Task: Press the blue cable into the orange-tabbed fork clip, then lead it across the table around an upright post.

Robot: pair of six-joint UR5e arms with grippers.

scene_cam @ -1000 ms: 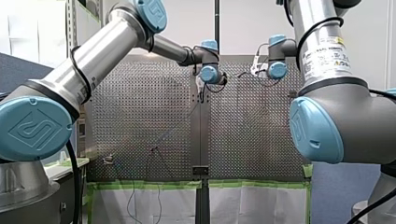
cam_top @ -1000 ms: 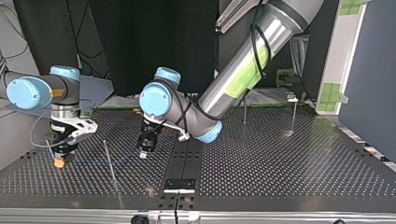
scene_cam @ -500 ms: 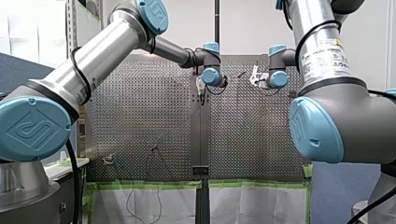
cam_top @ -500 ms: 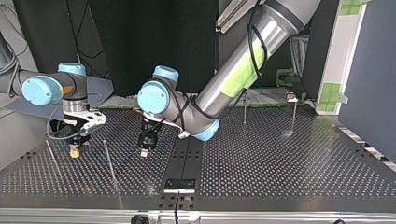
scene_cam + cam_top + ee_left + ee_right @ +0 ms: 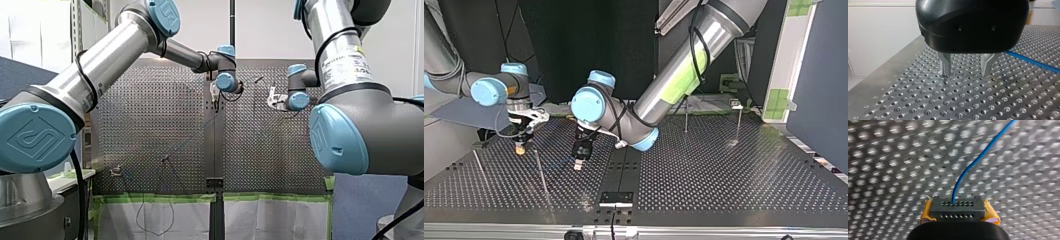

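right hand clamped on thin blue cable, now nearer slim upright metal post than before | left hand apart, empty, unmoved | likely leading cable toward post

Two arms, four thin upright posts and one blue cable are visible.

My left arm's jaws stand apart, tips near the perforated table; the blue cable lies beside them.
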